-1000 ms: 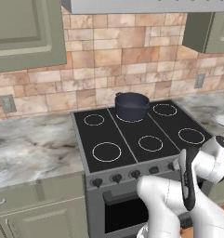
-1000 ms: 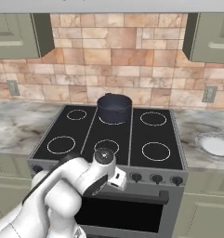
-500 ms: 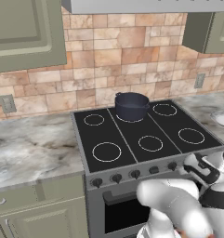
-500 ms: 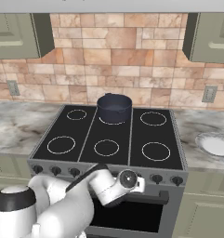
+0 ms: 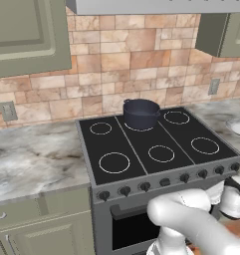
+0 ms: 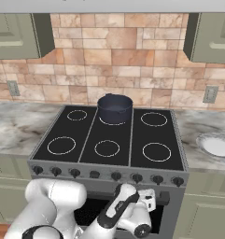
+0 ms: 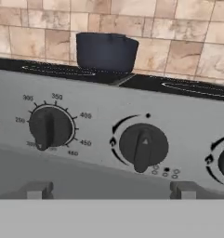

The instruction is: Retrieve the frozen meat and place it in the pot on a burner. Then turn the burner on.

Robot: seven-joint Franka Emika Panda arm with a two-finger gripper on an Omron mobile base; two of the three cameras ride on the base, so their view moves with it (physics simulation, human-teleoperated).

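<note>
The dark navy pot (image 5: 140, 113) (image 6: 114, 108) (image 7: 105, 51) stands on the back middle burner (image 5: 139, 128) (image 6: 112, 123) of the black cooktop. It looks empty from here. The frozen meat is out of view. My gripper (image 6: 145, 197) (image 7: 108, 190) hangs low in front of the stove's grey control panel, open, with nothing between its fingers. In the hand view a numbered oven dial (image 7: 50, 128) sits left of centre. A dark burner knob (image 7: 142, 146) is just right of centre, and another knob (image 7: 223, 162) is cut off at the right edge.
A row of dark knobs (image 6: 116, 176) (image 5: 164, 182) runs along the stove front. A white plate (image 6: 217, 144) lies on the marble counter to the right. Several other white burner rings (image 6: 157, 152) mark the cooktop. The oven door sits below my hand.
My arm has swung down from above the stove's front edge to in front of the control panel. The gripper has stayed open. The pot has not moved.
</note>
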